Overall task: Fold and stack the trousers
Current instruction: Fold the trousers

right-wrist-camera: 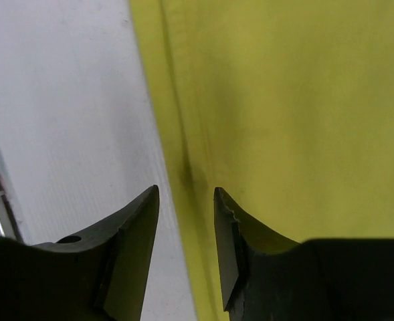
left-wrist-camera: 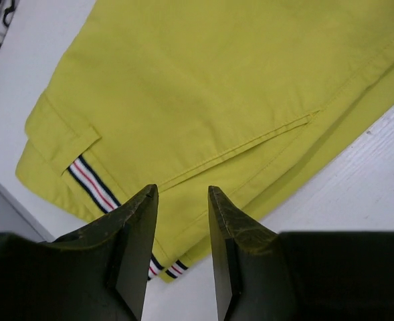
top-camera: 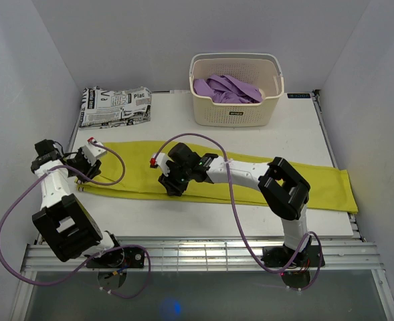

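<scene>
Yellow trousers (top-camera: 250,175) lie flat across the table, folded lengthwise, waistband at the left. My left gripper (top-camera: 84,175) is open over the waistband corner; the left wrist view shows the yellow cloth (left-wrist-camera: 203,87) with a striped trim (left-wrist-camera: 93,184) and my gripper (left-wrist-camera: 182,194) empty above it. My right gripper (top-camera: 170,186) is open over the near edge of the trousers at mid-length; the right wrist view shows the gripper (right-wrist-camera: 186,194) straddling the cloth edge (right-wrist-camera: 183,174). A folded black-and-white patterned pair (top-camera: 115,105) lies at the back left.
A cream basket (top-camera: 235,114) holding purple clothes (top-camera: 227,88) stands at the back centre. White walls close in on both sides. The table's near edge (top-camera: 203,231) runs just in front of the trousers.
</scene>
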Action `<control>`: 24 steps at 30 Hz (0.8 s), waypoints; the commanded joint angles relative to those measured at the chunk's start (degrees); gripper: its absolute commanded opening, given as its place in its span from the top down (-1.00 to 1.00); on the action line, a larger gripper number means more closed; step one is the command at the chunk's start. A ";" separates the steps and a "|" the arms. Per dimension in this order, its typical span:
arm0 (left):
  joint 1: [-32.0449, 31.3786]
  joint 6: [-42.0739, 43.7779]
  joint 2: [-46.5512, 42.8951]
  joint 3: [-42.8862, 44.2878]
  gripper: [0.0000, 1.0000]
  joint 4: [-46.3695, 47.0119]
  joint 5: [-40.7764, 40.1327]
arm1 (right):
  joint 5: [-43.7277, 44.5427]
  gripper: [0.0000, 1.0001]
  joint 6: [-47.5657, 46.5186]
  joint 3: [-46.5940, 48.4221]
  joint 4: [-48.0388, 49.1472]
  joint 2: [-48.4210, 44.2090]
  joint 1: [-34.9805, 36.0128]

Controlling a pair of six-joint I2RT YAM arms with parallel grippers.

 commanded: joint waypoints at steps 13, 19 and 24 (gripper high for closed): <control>-10.13 20.73 1.87 -12.64 -0.19 6.71 -2.11 | 6.16 -0.24 -7.74 -3.63 1.50 -0.39 -2.80; -11.98 21.96 2.39 -15.81 -0.24 8.64 -3.69 | 10.46 -0.95 -5.36 -3.99 3.43 -0.30 -2.45; -12.25 21.08 2.92 -15.37 -0.26 8.90 -3.08 | 13.37 -0.87 -4.13 -2.14 4.13 1.72 -1.92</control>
